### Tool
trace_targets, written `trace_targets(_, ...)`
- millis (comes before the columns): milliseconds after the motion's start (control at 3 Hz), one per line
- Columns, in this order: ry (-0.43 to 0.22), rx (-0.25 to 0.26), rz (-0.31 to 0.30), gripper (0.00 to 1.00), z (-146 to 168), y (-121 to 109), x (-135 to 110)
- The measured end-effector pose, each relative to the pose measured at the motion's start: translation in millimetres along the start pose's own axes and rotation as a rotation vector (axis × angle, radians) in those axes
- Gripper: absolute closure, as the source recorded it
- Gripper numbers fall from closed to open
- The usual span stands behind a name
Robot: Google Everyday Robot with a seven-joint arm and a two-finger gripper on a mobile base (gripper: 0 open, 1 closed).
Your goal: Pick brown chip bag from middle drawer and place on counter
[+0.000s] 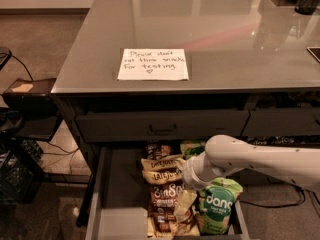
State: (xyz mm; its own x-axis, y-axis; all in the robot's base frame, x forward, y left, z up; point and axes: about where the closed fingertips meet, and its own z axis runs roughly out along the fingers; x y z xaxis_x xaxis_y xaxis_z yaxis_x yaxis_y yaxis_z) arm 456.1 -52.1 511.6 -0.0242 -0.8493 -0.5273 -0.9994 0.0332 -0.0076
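Brown chip bag (pixel 167 203) was seen in middle drawer (pixel 120 184), bottom centre; gripper (pixel 187 180) was located at its upper-right edge, fully open.

On the desk (pixel 225 39): note (pixel 153 64). In the middle drawer (pixel 121 196) below (standing open): brown chip bag (pixel 167 196) at centre, dang bag (pixel 218 206) right of it, gripper (pixel 187 178) above, between the two.

Brown chip bag (pixel 166 200) flat in open middle drawer (pixel 116 184), claw (pixel 187 183) just beside it, grey counter (pixel 210 29) above

White hand (pixel 188 179) over dark brown chip bag (pixel 165 198); pale-grey middle drawer (pixel 122 184).
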Motion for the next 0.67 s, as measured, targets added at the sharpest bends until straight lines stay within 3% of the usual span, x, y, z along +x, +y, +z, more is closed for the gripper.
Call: trace_targets(667,0.082,-0.027,0.016,0.01,35,-14,26)
